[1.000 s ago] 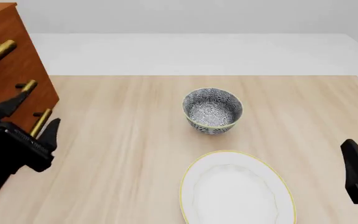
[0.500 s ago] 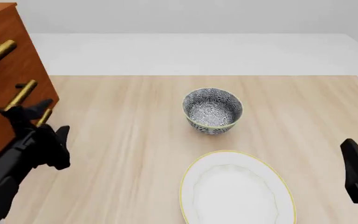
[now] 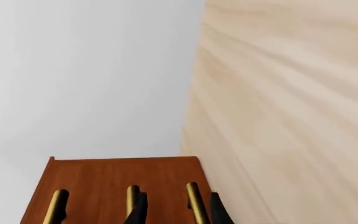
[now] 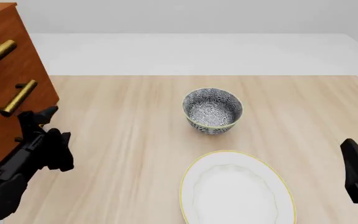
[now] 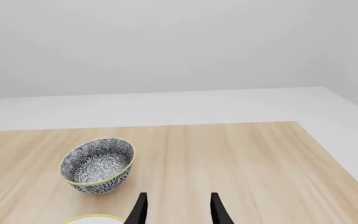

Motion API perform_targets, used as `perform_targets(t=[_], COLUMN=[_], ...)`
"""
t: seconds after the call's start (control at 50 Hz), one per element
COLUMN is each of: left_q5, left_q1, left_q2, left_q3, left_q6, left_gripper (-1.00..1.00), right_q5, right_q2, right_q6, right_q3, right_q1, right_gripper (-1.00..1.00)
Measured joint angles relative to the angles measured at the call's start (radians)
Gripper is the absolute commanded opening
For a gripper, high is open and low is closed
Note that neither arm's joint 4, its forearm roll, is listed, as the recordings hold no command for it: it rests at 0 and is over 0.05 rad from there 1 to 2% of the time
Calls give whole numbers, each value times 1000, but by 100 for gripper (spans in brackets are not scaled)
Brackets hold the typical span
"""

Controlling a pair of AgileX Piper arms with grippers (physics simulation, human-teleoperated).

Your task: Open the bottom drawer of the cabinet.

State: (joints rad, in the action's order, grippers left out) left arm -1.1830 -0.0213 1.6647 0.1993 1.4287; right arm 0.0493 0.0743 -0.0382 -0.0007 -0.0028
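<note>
Reddish-brown wood marks the cabinet [image 4: 8, 84] at the table's [image 4: 135, 140] nine o'clock edge, and the left gripper [image 3: 177, 211] has its fingers spread, still approaching the brass handle [image 3: 197, 204] of the bottom drawer [image 3: 195, 173] (not yet around it). At four o'clock the right gripper [image 5: 177, 209] hangs with fingers apart, holding nothing, the patterned bowl [image 4: 212, 110] and white plate [image 4: 236, 188] between the arms.
</note>
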Motion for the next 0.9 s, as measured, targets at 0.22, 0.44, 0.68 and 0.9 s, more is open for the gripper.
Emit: perform_targets(t=[0.22, 0.44, 0.68, 0.9], left_q5=[-19, -29, -34, -34], left_q1=[13, 27, 51, 72], left_q2=[63, 113, 153, 184], left_q3=[15, 33, 48, 65], left_q6=[13, 21, 32, 40], left_gripper=[100, 100, 100, 100], right_q5=[3, 4, 4, 4], right_q2=[3, 4, 4, 5], right_q6=[0, 0, 0, 0], right_q3=[0, 0, 0, 0], right_q1=[0, 0, 0, 0], right_gripper=[100, 100, 100, 100])
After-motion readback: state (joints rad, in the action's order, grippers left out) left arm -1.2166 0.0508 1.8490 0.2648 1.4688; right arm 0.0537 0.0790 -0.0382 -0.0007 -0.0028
